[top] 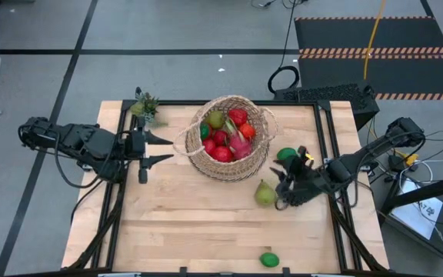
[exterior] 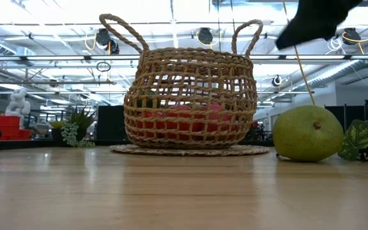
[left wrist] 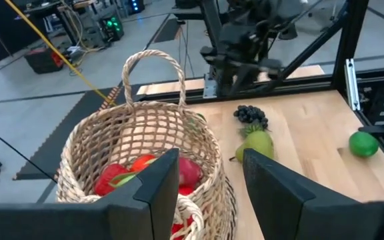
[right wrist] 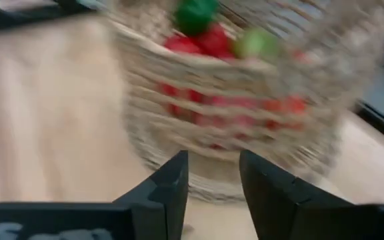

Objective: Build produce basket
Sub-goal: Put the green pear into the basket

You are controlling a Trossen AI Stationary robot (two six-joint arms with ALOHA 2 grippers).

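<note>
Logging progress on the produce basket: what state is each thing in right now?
basket: upright, partly filled with red and green produce.
pear: on the table, outside the basket.
lime: loose near the table's front edge.
grapes: on the table beside the pear.
left hand: open, empty, beside the basket.
right hand: open, empty, beside the pear.
</note>
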